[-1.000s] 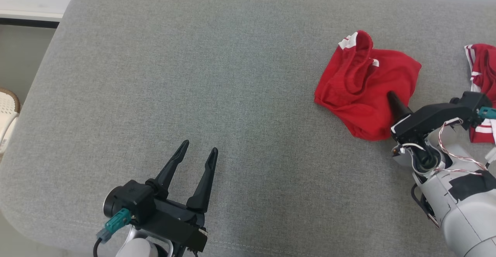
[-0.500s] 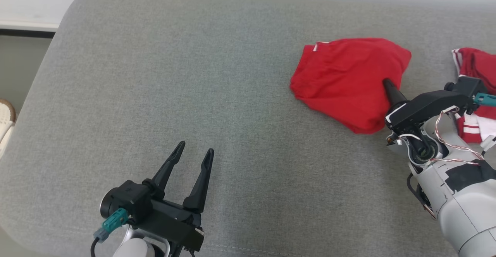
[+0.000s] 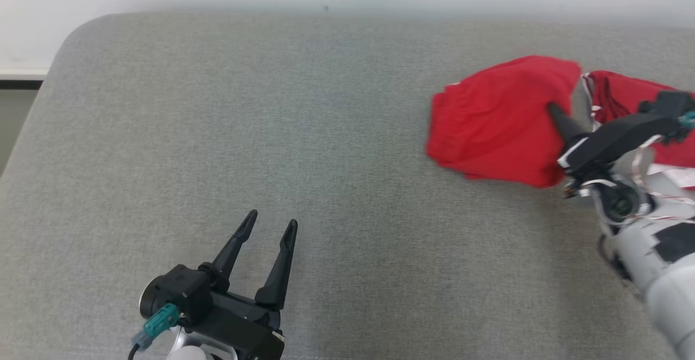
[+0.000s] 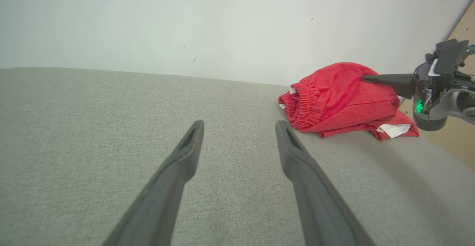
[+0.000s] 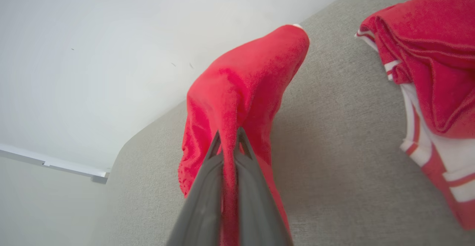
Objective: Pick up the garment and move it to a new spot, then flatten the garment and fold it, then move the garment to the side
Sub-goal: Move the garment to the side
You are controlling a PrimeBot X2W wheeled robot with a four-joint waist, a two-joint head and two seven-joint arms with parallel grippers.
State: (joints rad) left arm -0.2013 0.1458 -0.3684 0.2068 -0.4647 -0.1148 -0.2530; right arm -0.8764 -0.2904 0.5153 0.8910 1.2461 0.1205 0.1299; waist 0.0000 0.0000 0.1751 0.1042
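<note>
Red garment (image 3: 494, 126) sits bunched at the grey cushion's (image 3: 271, 105) far right, pinched tight by the right gripper (image 3: 551, 107). Striped red-and-white cloth (image 3: 624, 91) lies at the cushion's right edge. Left gripper (image 3: 272, 218) hovers spread over its near side.

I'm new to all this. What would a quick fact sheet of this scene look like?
Surface: grey woven fabric cushion
Held item: crumpled red cloth garment, bunched up, not yet flattened
Right end effector: shut on the garment, pinching a fold
Left end effector: open, holding nothing, over bare cushion
Nearby: second red garment with white stripes, beside the held one, on the robot's right
</note>
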